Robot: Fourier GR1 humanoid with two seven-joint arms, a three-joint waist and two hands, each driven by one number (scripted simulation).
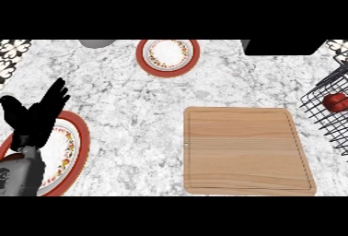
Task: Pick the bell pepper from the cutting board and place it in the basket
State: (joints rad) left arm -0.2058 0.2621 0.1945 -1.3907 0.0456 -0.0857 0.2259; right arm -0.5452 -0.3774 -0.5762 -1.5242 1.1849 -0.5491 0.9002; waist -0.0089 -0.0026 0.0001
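Sitting inside the black wire basket (326, 110) at the view's right edge, the red bell pepper (336, 102) shows only in part through the wires, so its long axis and the way its stem points cannot be told; it reads as a rounded red lump, possibly with a paler patch on its upper side. It lies well apart from the wooden cutting board (247, 151), which rests flat on the grey-white marbled surface (136, 106) in the lower right of the view, its long sides running up and down the view, its rounded corners and a shallow groove near its edge visible, with nothing on top of it. The basket stands just beside the board's upper right corner, cut off by the view's edge. At the lower left the left hand (37, 117) rises from its grey forearm (19, 175) with straight fingers spread and pointing up, the thumb set off to the left, holding nothing; it shows over the upper left part of a red-rimmed white plate (73, 152) with a floral band. A second plate of the same pattern (168, 54) lies near the top centre of the surface, well apart from the board. A grey rounded object (96, 43) is cut off at the top edge to the left of it.
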